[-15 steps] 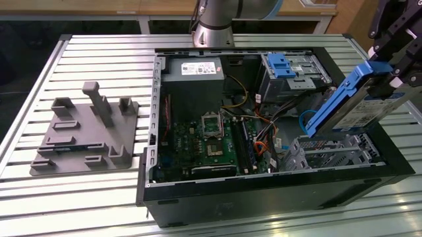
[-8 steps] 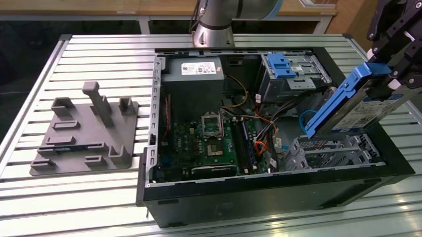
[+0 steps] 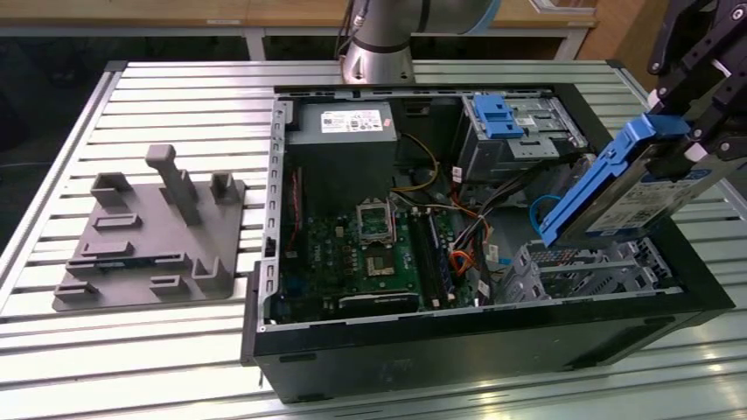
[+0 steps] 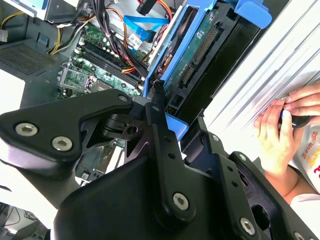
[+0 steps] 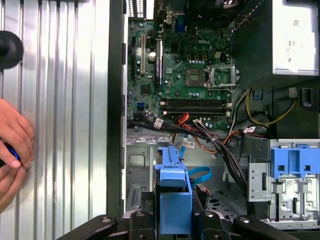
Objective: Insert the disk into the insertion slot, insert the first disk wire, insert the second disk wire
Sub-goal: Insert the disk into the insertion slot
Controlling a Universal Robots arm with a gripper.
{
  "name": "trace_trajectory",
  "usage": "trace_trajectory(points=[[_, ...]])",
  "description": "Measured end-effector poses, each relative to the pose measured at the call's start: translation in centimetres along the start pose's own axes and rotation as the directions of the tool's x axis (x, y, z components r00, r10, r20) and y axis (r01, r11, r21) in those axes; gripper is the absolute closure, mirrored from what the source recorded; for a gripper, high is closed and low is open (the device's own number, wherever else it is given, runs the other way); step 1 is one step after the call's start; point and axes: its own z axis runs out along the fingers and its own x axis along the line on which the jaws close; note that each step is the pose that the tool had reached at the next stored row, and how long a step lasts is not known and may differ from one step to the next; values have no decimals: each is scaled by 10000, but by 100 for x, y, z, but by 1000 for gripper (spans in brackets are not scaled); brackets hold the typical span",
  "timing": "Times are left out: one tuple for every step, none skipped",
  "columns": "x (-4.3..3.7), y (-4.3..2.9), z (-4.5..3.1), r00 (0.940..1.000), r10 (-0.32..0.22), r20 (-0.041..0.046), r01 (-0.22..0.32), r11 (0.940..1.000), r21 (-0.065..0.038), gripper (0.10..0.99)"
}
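Note:
The disk (image 3: 639,199), a grey drive with a white label in a bright blue caddy, hangs tilted over the right end of the open computer case. My gripper (image 3: 697,147) is shut on its upper end. Just below it, in the case's near right corner, sits the insertion slot (image 3: 589,267), a silver perforated cage, with the disk's lower edge a little above its opening. In the second wrist view the disk (image 4: 199,47) shows its green circuit board beyond my black gripper (image 4: 165,117). In the first wrist view the caddy (image 5: 175,197) sits between my fingers (image 5: 136,220), above the cage floor (image 5: 136,167).
A taller grey bay with a blue tab (image 3: 506,121) stands at the back right of the case. A loose blue cable (image 3: 544,210) and bundled wires lie beside the cage. A person's hands (image 5: 12,145) rest on the slatted table (image 3: 175,96). A grey fixture (image 3: 152,236) lies at the exterior view's left.

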Motion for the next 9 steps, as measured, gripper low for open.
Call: trace_trajectory(points=[[0,-1,3,10000,-1,0,1,10000,0,725],[0,-1,7,10000,-2,1,2,10000,0,725],[1,-2,10,10000,-3,0,3,10000,-1,725],[1,-3,13,10000,-6,0,6,10000,-1,725],[1,-3,16,10000,-7,0,7,10000,-2,725],[2,-3,20,10000,-9,0,9,10000,-2,725],[2,-4,24,10000,-10,0,10,10000,-2,725],[2,-4,28,10000,-12,0,12,10000,-2,725],[2,-4,31,10000,-14,1,14,10000,-3,725]])
